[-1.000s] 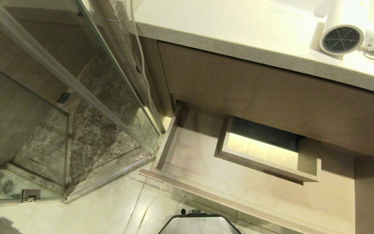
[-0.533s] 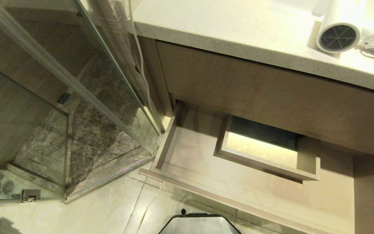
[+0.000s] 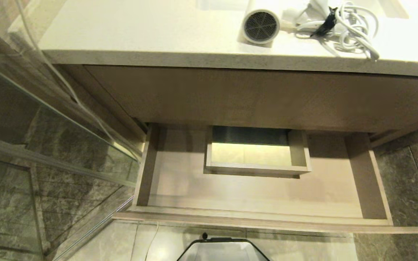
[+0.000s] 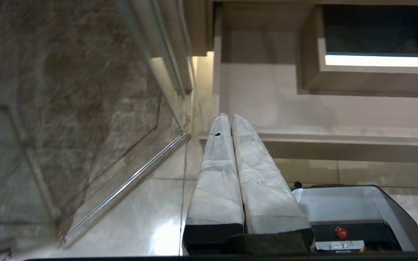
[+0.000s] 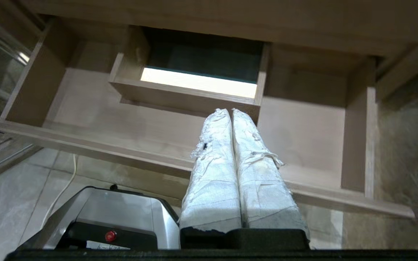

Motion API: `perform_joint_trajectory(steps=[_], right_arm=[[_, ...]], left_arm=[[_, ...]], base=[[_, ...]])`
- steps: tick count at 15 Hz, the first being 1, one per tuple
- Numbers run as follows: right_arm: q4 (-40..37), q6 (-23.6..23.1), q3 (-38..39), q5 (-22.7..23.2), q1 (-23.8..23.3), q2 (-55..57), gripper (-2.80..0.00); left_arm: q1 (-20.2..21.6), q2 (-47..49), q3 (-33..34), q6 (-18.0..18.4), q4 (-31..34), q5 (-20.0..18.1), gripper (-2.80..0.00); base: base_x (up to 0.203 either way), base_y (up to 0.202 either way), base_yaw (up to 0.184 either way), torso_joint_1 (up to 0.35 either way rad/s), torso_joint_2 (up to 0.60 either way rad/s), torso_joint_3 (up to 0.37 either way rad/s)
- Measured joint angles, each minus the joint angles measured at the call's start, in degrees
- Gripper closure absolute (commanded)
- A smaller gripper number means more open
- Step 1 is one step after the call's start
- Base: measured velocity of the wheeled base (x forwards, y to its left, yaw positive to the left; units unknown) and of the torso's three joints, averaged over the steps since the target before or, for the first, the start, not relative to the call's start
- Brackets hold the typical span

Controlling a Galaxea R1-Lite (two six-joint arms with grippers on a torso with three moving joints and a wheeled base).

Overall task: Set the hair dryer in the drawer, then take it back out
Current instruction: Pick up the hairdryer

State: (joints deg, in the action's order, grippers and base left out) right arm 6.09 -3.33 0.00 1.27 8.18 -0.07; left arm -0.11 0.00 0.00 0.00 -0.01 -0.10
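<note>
A: Head view first. Where's the dryer?
B: On the counter, near its front edge, grille facing the camera. Cord bundled beside it on the right, black tie round it.
A: Drawer?
B: Pulled out under the counter, nothing in it. Boxed cutout at rear centre. Glass door to the left, robot base at the bottom edge. No arms showing.
A: Left wrist view?
B: Left gripper low in front of the drawer's left end, over the floor. Wrapped fingers pressed together, holding nothing. Drawer front runs just past the tips, cutout beyond. Base with a red button beside it.
A: Right wrist view?
B: Right gripper in front of the drawer, pointing toward the cutout. Fingers together, nothing between them. Dryer not in this one. White cable on the floor near the base.
</note>
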Motion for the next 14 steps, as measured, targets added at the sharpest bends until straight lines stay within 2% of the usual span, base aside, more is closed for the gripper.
perform_joint_trajectory(steps=[7,10,14], right_arm=[[0.0,0.0,0.0,0.0,-0.1,0.0,0.00],[0.0,0.1,0.0,0.0,0.0,0.0,0.00],[0.1,0.1,0.0,0.0,-0.1,0.0,0.00]], left_arm=[[-0.1,0.0,0.0,0.0,0.1,0.0,0.00],[0.0,0.0,0.0,0.0,0.0,0.0,0.00],[0.0,0.0,0.0,0.0,0.0,0.0,0.00]], base=[[0.000,0.000,0.000,0.006,-0.01,-0.006],[-0.001,0.000,0.026,0.210,-0.41,-0.195],[-0.002,-0.007,0.165,0.295,-0.57,-0.275]])
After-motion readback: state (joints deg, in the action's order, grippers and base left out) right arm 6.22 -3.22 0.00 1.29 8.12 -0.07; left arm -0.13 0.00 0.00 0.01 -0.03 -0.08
